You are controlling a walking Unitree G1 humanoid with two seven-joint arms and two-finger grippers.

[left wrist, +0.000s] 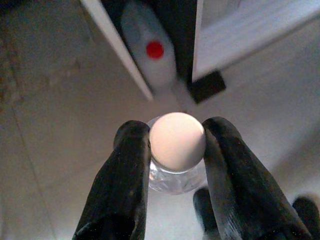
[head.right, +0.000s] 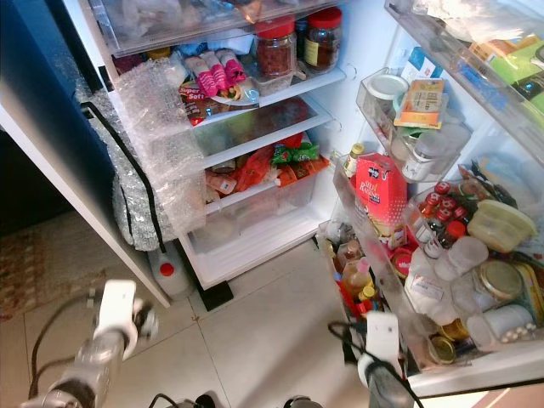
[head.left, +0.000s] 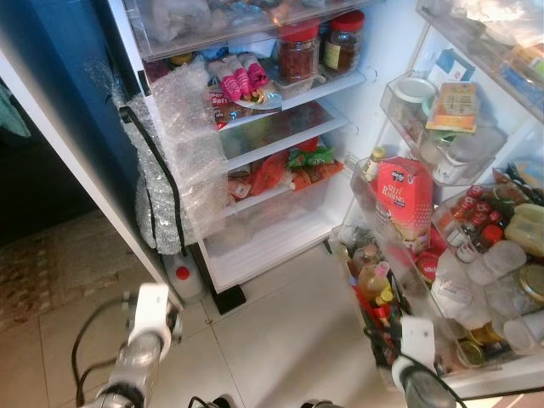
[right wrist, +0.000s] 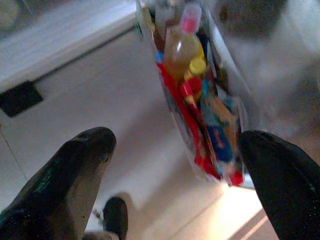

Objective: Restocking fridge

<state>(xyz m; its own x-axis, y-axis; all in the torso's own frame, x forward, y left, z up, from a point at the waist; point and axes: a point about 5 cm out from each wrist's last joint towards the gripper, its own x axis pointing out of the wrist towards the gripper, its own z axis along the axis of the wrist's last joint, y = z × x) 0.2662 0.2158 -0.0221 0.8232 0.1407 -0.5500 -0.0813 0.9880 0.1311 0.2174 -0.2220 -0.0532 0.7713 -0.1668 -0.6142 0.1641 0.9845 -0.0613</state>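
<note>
One clear, pale-capped bottle (left wrist: 177, 150), gripped.

Right gripper (right wrist: 175, 170) spread wide above the tiled floor (right wrist: 100, 90)

Its two black fingers (right wrist: 65, 180) stand far apart. Between them lies the crowded door shelf (right wrist: 227, 75), holding a yellow-liquid bottle (right wrist: 181, 50) with a pink cap, small red and yellow caps, and red and blue packets (right wrist: 215, 140). All is blurred.

My arms: silver metal tubes, each capped with a white block at the wrist. Black cable loops beside left arm (head.left: 140, 344); right arm (head.left: 418, 374) similar. Fingers (left wrist: 120, 185) long, rounded, matte black.
</note>
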